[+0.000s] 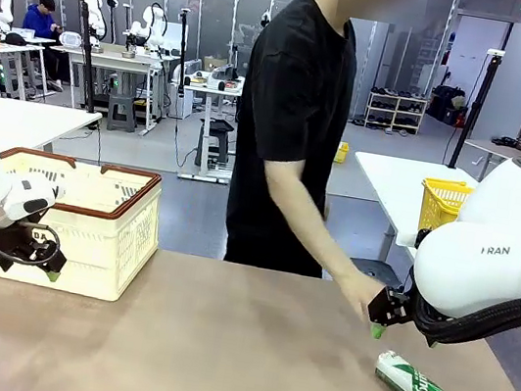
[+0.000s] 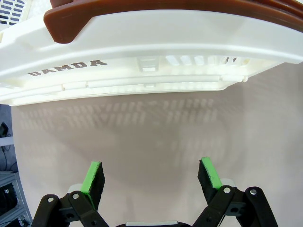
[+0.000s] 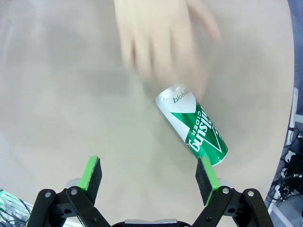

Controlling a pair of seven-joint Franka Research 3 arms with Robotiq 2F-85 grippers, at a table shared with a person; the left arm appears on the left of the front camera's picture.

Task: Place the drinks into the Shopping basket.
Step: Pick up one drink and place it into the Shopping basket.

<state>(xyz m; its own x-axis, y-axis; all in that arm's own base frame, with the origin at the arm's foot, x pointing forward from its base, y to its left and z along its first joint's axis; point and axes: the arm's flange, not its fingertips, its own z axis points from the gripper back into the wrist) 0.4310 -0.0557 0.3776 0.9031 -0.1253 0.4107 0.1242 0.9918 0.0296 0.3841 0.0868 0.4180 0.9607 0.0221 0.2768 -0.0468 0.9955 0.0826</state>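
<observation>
One green drink can (image 1: pixel 416 387) lies on its side on the table (image 1: pixel 217 347) in the front view, near the robot's right edge and well apart from the Shopping basket (image 1: pixel 96 229), which stands at the left side. The left gripper (image 1: pixel 31 266) hangs just in front of the basket wall. The right gripper (image 1: pixel 381 324) is above the table, on the near side of the can, and the person's hand (image 1: pixel 361 293) is right beside it.

From the left wrist view, the left gripper (image 2: pixel 151 177) has its fingers wide apart with nothing between them. Below is bare table (image 2: pixel 142 127), and ahead is the cream Shopping basket (image 2: pixel 142 52) with its brown rim.

From the right wrist view, the right gripper (image 3: pixel 151 177) is also spread wide and holds nothing. The green drink can (image 3: pixel 191 125) lies at an angle ahead, with one end just beside one green pad (image 3: pixel 207 179). The person's hand (image 3: pixel 161 42) is blurred over the other end; its fingers look loosely apart, but I cannot tell if it touches the can.
</observation>
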